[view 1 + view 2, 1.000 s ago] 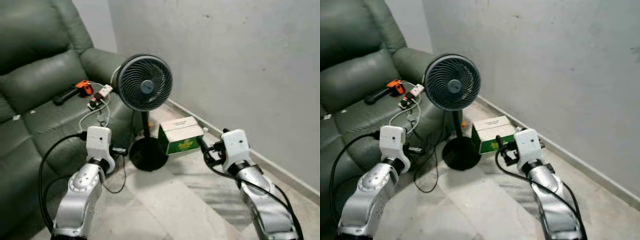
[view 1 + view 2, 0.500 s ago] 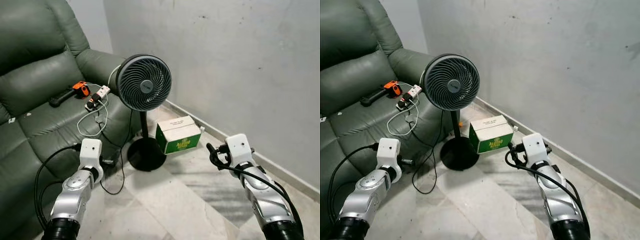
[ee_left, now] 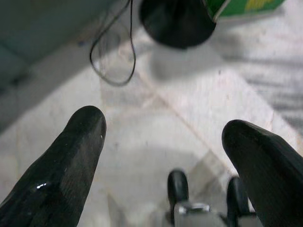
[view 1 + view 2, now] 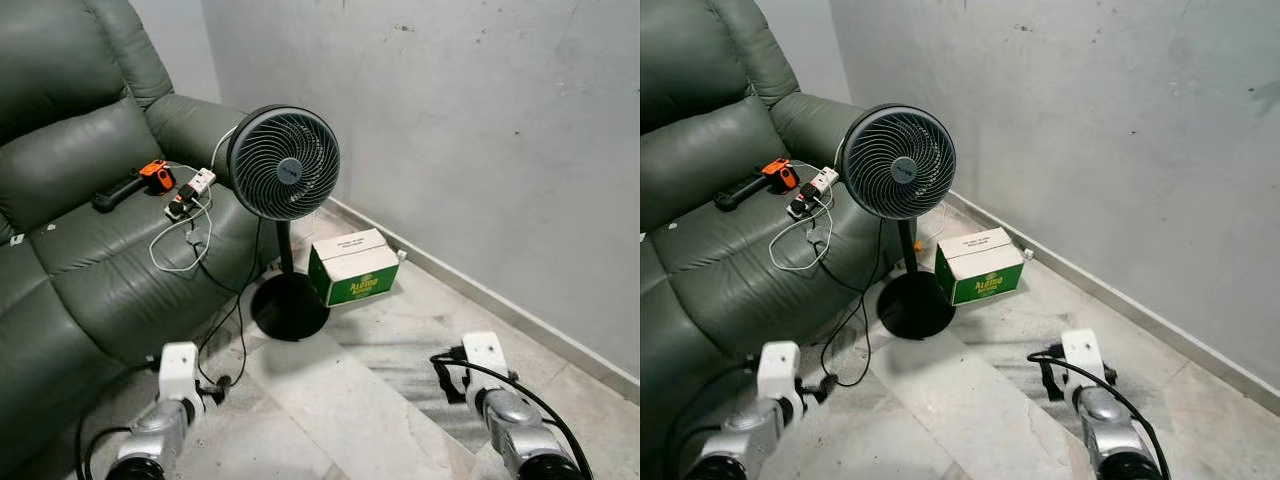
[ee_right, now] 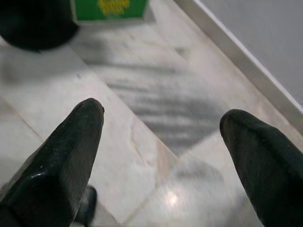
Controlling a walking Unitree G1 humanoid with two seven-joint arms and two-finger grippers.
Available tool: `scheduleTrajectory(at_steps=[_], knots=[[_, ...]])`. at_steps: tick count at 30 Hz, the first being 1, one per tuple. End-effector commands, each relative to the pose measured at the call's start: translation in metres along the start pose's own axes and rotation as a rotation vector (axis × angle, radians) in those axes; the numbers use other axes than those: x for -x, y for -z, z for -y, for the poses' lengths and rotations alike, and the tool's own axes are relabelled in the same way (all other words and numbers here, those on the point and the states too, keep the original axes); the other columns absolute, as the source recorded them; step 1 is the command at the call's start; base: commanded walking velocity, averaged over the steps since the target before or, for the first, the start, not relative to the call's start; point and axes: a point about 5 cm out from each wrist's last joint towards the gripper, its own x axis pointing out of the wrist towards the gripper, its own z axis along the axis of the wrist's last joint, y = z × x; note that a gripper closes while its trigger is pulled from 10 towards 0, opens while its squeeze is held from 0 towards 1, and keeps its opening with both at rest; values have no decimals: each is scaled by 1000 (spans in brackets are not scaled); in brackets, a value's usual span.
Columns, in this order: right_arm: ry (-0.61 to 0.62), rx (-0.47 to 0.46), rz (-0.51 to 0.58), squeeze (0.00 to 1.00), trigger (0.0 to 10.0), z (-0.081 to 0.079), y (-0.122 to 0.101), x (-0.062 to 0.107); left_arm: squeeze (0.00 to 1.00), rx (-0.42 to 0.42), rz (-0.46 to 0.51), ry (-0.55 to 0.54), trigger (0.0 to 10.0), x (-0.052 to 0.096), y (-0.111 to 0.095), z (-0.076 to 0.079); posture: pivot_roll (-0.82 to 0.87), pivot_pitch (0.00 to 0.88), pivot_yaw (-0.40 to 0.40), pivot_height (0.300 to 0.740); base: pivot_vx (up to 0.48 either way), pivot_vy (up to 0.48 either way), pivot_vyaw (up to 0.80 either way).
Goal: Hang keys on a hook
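My left arm (image 4: 176,385) hangs low at the bottom left, over the marble floor beside the sofa. In the left wrist view the left gripper (image 3: 163,125) is open, its two black fingers wide apart with bare floor between them. My right arm (image 4: 487,375) hangs low at the bottom right. The right gripper (image 5: 162,113) is open too, above grey-veined floor tiles, and holds nothing.
A black standing fan (image 4: 283,177) stands ahead on its round base (image 4: 289,305). A green and white carton (image 4: 353,272) lies beside it near the grey wall. The green leather sofa (image 4: 90,250) on the left carries a power strip with cables (image 4: 190,195) and an orange-tipped tool (image 4: 150,173).
Both arms have dropped from chest height to the bottom of the view. The camera has barely shifted, but more floor shows.
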Motion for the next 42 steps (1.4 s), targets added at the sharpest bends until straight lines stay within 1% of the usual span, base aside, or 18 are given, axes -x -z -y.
scheduleTrajectory(at_steps=[1,3,4,5,6,8,11,12,18,25,30,42], knots=[[19,19,-56,0,10000,3,14,2,0,-9,-57,-7,10000,2,18,0,-49,14,-4,740,0,0,0],[16,62,-104,0,10000,3,27,4,0,-19,-81,1,10000,2,25,3,-49,14,-4,740,0,0,0],[16,62,-104,0,10000,3,27,4,0,-19,-81,1,10000,2,25,3,-49,14,-4,740,0,0,0],[2,109,-144,0,10000,2,39,7,0,-15,-91,19,10000,3,30,6,-51,7,-3,740,0,0,0],[-7,121,-161,0,10000,2,45,9,0,-10,-95,28,10000,3,32,8,-51,7,-3,740,0,0,0],[-21,145,-175,0,10000,0,51,11,0,-18,-95,39,10000,3,33,10,-51,7,-3,740,0,0,0],[-29,146,-185,0,10000,-1,57,13,0,-8,-87,38,10000,2,31,9,-49,4,0,740,0,0,0],[-40,172,-191,0,10000,-3,61,14,0,-15,-87,40,10000,2,31,10,-53,3,3,740,247,0,0],[-62,210,-200,0,10000,-10,68,16,0,-24,-90,49,10000,2,33,11,-53,2,5,740,274,0,0],[-81,219,-193,0,10000,-12,68,16,0,-28,-93,49,10000,3,34,10,-51,2,4,740,306,0,0],[-89,247,-200,0,10000,-8,71,18,0,-33,-95,49,10000,3,34,10,-51,2,4,740,316,0,0],[-85,271,-225,0,10000,2,79,22,0,-42,-96,54,10000,3,33,9,-49,6,5,740,320,0,0]])
